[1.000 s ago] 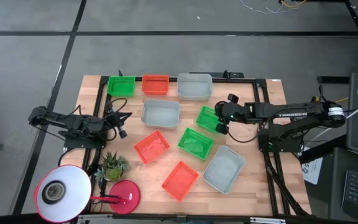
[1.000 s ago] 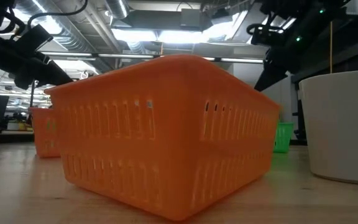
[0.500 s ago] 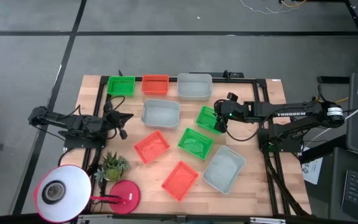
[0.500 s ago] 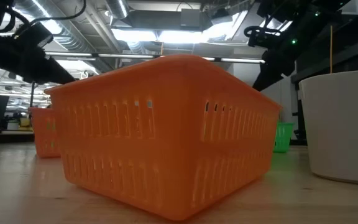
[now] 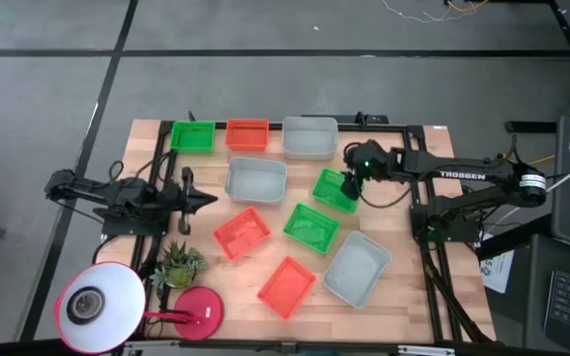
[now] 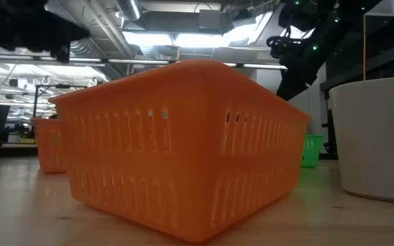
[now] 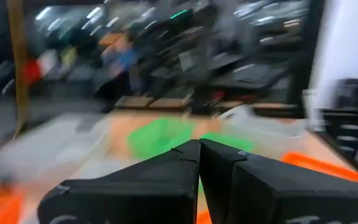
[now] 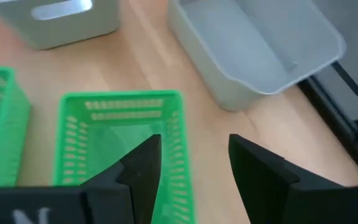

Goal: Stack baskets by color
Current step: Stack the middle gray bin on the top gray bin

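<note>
Nine baskets lie on the wooden table. Across the far edge sit a green one (image 5: 193, 135), a red one (image 5: 246, 134) and a grey one (image 5: 310, 137). Scattered nearer are a grey (image 5: 255, 181), two green (image 5: 330, 190) (image 5: 311, 227), two red (image 5: 241, 233) (image 5: 286, 287) and a grey (image 5: 356, 268). My right gripper (image 5: 349, 186) (image 8: 194, 171) hangs open above the right-hand wall (image 8: 180, 140) of the green basket (image 8: 120, 140), one finger over its inside and one outside, touching nothing. My left gripper (image 5: 206, 201) (image 7: 199, 155) is shut and empty at the table's left.
A small potted plant (image 5: 178, 263) and a red lamp with a white shade (image 5: 97, 307) stand at the near left corner. In the low view a red basket (image 6: 176, 143) fills the foreground beside a grey one (image 6: 378, 137). Bare wood lies along the right edge.
My right arm has swung toward the table's far edge, its gripper staying over the green basket's right side. My left gripper has risen, tipped up to about level and turned toward the table's right. No basket has moved.
</note>
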Available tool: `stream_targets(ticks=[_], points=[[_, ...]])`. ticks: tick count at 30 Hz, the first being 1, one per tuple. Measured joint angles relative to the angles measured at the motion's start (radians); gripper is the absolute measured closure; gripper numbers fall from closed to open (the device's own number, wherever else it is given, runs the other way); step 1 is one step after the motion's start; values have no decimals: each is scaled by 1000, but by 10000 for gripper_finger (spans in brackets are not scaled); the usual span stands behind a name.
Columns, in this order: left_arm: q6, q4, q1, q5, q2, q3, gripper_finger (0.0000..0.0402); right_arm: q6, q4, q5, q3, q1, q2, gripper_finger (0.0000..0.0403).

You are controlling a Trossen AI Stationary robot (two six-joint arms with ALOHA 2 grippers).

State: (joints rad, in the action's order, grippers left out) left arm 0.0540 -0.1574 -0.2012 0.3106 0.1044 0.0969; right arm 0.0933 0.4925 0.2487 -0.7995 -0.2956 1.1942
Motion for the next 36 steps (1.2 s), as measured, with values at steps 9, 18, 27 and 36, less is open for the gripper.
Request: stream_targets(ticks=[9, 18, 27, 36], points=[[-152, 248, 82, -72, 57, 1, 401, -29, 128, -95, -73, -92, 128, 215], [-175, 269, 92, -145, 67, 1, 401, -72, 133, -95, -73, -109, 278, 215], [-174, 275, 92, -112, 67, 1, 401, -56, 105, -95, -74, -108, 281, 215], [-175, 277, 91, -38, 67, 1, 401, -106, -65, -320, -224, -63, 278, 215]])
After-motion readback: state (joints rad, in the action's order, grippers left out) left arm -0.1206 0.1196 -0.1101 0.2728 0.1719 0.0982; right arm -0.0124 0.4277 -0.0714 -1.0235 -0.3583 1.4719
